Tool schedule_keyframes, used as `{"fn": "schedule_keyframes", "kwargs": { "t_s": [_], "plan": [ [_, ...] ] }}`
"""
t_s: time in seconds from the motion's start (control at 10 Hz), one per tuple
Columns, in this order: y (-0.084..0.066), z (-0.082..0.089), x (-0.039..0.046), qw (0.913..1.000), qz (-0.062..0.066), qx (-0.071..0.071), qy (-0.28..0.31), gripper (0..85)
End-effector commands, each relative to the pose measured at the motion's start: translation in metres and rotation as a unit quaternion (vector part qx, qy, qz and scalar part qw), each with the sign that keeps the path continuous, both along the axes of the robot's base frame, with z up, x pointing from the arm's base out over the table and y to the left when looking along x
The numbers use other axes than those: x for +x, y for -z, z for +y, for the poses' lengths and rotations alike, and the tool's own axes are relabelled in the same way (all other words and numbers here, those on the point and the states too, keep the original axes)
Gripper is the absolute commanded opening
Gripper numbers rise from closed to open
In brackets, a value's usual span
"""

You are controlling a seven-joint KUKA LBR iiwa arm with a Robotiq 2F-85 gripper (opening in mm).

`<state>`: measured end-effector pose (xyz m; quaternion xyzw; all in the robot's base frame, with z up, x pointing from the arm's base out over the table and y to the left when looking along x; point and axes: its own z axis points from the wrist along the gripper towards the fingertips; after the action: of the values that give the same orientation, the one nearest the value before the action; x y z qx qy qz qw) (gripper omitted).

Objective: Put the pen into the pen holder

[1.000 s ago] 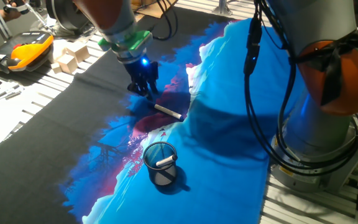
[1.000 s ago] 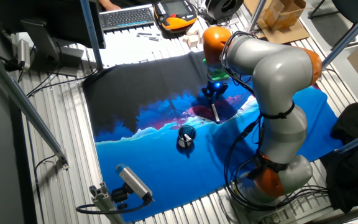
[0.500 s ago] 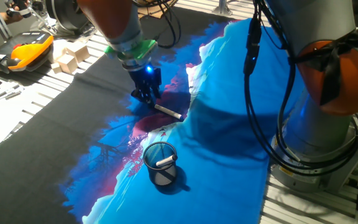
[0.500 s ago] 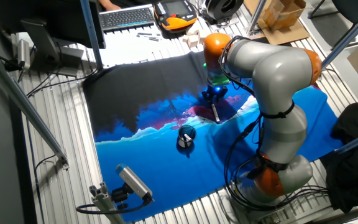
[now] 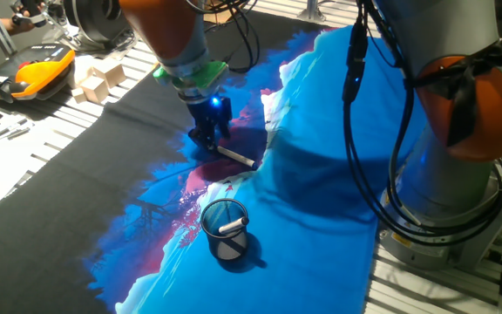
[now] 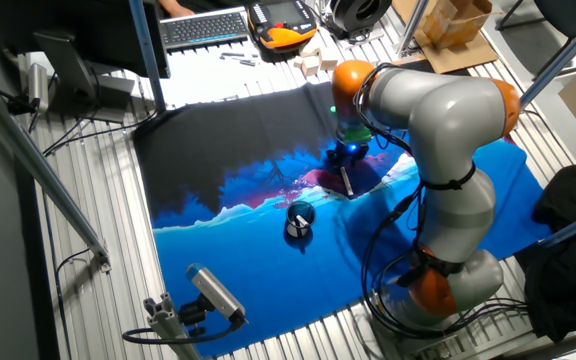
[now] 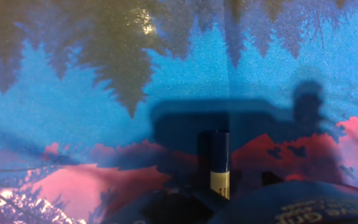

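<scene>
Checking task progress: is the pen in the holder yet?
Out. The pen lies flat on the cloth under the gripper; the pen holder holds only a white stick.

We see the pen point(image 5: 235, 156) lying flat at frame centre, whitish with a dark end; the pen holder point(image 5: 225, 228) stands upright lower down, holding a white stick

You're looking at a ribbed metal tabletop point(image 6: 98, 290) draped with a black-and-blue printed cloth point(image 6: 268, 270). A keyboard point(image 6: 204, 27) and small wooden blocks point(image 5: 98, 80) sit at its far edge.
</scene>
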<state>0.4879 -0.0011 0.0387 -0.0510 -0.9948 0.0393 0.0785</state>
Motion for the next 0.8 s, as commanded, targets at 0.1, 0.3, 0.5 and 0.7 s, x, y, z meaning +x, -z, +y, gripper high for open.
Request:
{"fn": "schedule_keyframes", "kwargs": {
  "t_s": [0.1, 0.3, 0.5, 0.7],
  "plan": [
    [0.0012, 0.0002, -0.0024, 0.9999, -0.003, 0.001, 0.011, 34.0],
    [0.0025, 0.0007, -0.0040, 0.9999, -0.005, 0.003, 0.013, 34.0],
    [0.0051, 0.0018, -0.0049, 0.9998, -0.008, 0.002, 0.017, 34.0],
    [0.0073, 0.0022, -0.0051, 0.9998, -0.011, 0.004, 0.018, 34.0]
  ]
}}
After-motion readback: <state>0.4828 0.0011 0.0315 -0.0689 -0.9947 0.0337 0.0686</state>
